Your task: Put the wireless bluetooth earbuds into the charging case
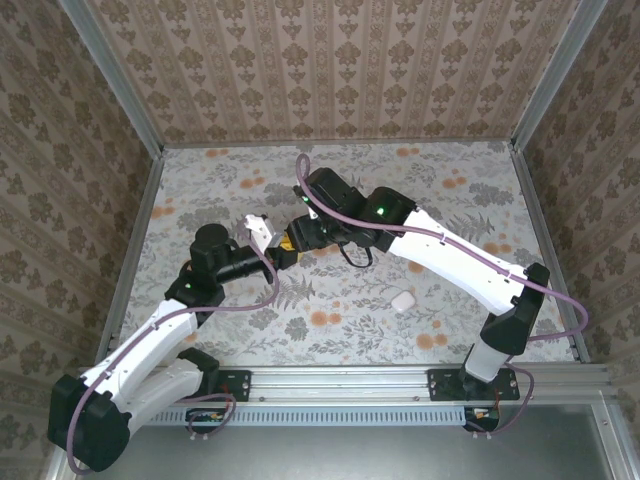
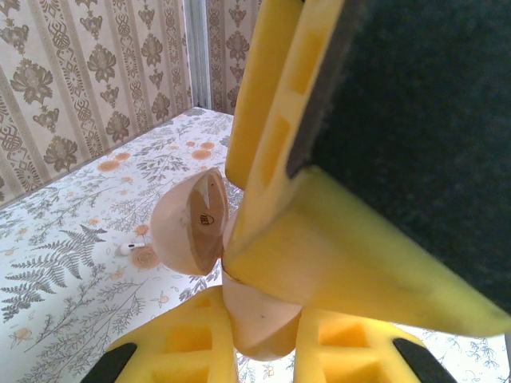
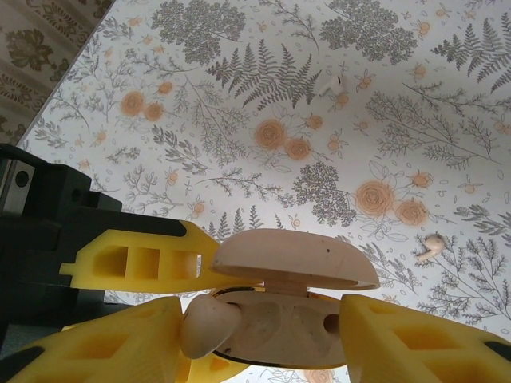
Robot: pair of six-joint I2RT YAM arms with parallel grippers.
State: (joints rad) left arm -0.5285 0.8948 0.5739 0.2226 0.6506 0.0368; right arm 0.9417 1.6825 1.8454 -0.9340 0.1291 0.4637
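1. The left gripper (image 2: 259,339) is pinched shut on the lower body of the tan charging case (image 2: 190,227), at the bottom centre of the left wrist view. One yellow finger stands on each side of that body.
2. The case's lid is swung open. In the right wrist view the charging case (image 3: 287,263) sits bottom centre with the lid standing open, up from the base.
3. The right gripper (image 3: 271,331) has its jaws apart, one on each side of the case base. I cannot tell whether they press on it.
4. From above, the left gripper (image 1: 283,257) and right gripper (image 1: 297,239) meet just left of the frame's middle.
5. The first earbud (image 3: 334,81) lies on the floral table (image 3: 239,120), upper right of centre.
6. The second earbud (image 3: 432,246) lies near the right edge, also outside the case.
7. A white earbud (image 2: 128,248) lies on the table at centre left; which of the two it is I cannot tell.
8. A white rounded box (image 1: 402,300) rests on the table, right of centre.
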